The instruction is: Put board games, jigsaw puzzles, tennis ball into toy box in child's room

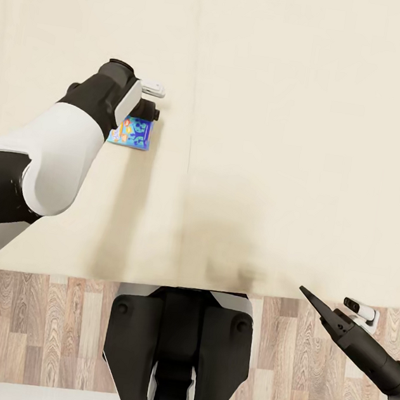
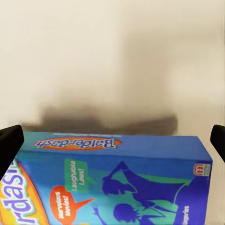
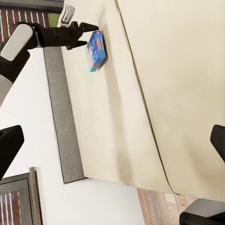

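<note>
the bed (image 1: 266,139) spreads as a wide cream surface across most of the head view, its near edge running just ahead of the robot's trunk and its right edge meeting a strip of wood floor (image 1: 47,318). apart from one box, the cover lies bare, with broad open room to the right of the left arm and toward the far side.

the board game (image 1: 132,132), a blue balderdash box, lies flat on the bed toward the left, well back from the near edge. the left gripper (image 1: 150,112) hangs right over it, its arm covering part of the box. in the left wrist view the box (image 2: 117,180) sits between the two dark fingertips (image 2: 9,145), which stand apart at either side with the jaws spread wide, released, not touching the box as far as can be seen.

the right gripper (image 1: 313,301) hangs low by the bed's near right corner, over the floor edge; its fingertips (image 3: 10,145) stand wide apart and hold nothing. from there the box (image 3: 95,50) shows far along the bed.
</note>
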Available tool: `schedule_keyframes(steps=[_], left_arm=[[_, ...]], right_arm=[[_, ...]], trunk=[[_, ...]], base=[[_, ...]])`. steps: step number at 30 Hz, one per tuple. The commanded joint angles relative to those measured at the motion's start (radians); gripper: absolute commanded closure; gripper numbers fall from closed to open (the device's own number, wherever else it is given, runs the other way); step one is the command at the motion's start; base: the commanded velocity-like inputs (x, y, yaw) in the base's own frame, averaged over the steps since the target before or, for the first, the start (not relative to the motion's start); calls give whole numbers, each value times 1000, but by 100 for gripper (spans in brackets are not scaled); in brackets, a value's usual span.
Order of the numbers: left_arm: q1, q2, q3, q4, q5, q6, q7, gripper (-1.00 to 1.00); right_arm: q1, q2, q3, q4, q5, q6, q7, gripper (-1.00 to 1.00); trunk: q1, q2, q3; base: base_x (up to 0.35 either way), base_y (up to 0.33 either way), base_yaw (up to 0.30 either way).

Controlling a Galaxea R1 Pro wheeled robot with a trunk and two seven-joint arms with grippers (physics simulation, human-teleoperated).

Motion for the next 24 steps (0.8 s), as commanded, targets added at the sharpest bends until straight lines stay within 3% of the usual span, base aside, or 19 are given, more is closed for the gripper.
schedule_keyframes(steps=[1, 24], left_arm=[[0, -1, 8, 6, -6, 3, 1, -100], [0, -1, 7, 71, -7, 22, 1, -100]], right_arm=[[0, 0, 0, 0, -3, 8, 1, -100], [0, 0, 0, 0, -3, 8, 1, -100]], trunk=[[1, -2, -1], [1, -2, -1]], base=[[0, 0, 0], [0, 0, 0]])
